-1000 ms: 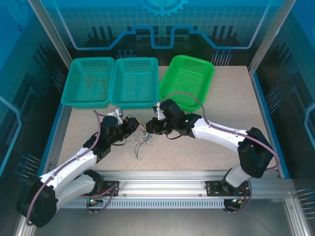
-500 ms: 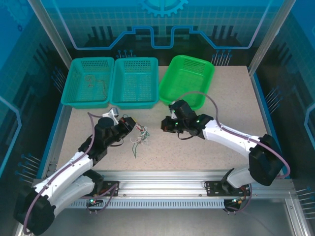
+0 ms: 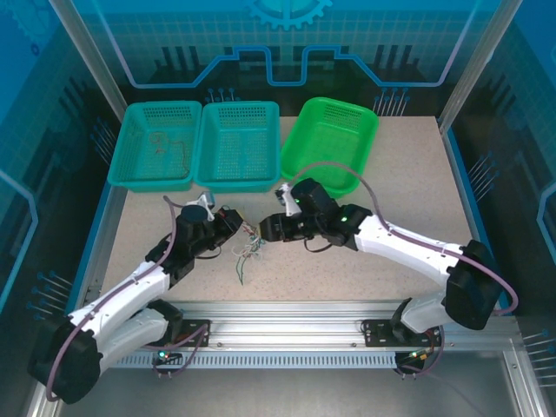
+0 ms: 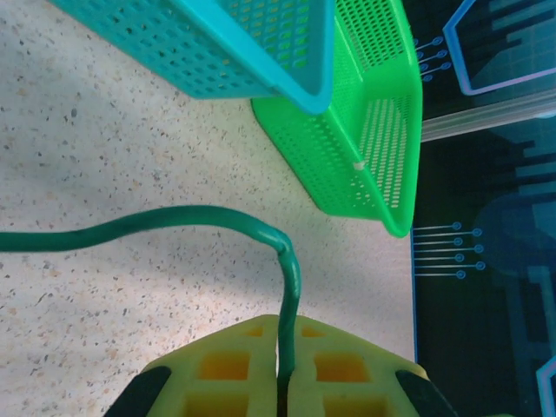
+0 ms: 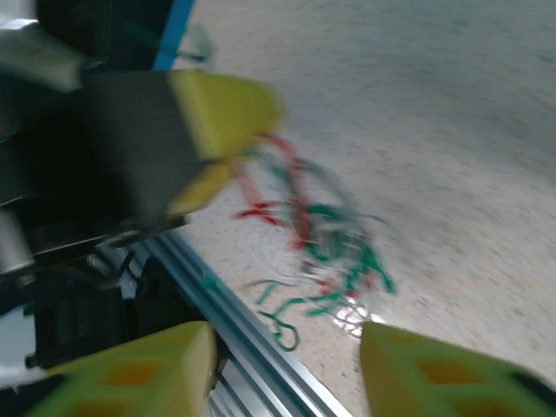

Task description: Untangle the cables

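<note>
Speckled table (image 3: 391, 200), blue enclosure (image 3: 347, 52), left gripper (image 4: 280, 347) pinching green cable (image 4: 174, 221), right gripper (image 5: 287, 343) agape.

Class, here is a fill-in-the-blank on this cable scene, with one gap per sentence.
1. The left gripper is shut on a dark ____ cable.
2. The right gripper is ____, facing the tangle of cables.
3. ____ baskets stand at the far side of the table.
Missing words: green; open; three.
</note>
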Action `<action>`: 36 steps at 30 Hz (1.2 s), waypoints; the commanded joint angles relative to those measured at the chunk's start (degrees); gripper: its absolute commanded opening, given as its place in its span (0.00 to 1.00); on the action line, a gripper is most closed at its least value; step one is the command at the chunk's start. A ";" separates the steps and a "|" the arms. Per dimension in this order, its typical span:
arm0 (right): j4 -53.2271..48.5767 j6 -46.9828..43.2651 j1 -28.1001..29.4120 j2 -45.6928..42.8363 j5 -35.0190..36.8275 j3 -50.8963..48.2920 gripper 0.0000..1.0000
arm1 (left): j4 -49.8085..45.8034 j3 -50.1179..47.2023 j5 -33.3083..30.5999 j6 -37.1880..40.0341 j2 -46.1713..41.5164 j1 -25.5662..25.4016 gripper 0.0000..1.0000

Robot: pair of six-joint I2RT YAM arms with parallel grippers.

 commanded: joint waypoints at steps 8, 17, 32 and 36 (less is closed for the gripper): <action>15.46 -8.91 4.12 6.71 9.75 -3.73 0.79 | -26.34 14.20 -4.73 -16.11 0.62 0.14 0.00; 22.78 -3.21 3.29 11.47 2.68 -3.68 0.00 | -27.48 16.27 -4.72 -19.73 -0.12 0.45 0.02; 26.03 24.11 -10.01 9.57 -23.28 -5.47 0.00 | -13.67 12.74 13.76 31.43 -9.44 1.39 0.47; 23.53 24.63 -10.05 8.98 -24.80 -3.92 0.00 | -15.51 13.61 12.77 33.21 -7.79 1.37 0.44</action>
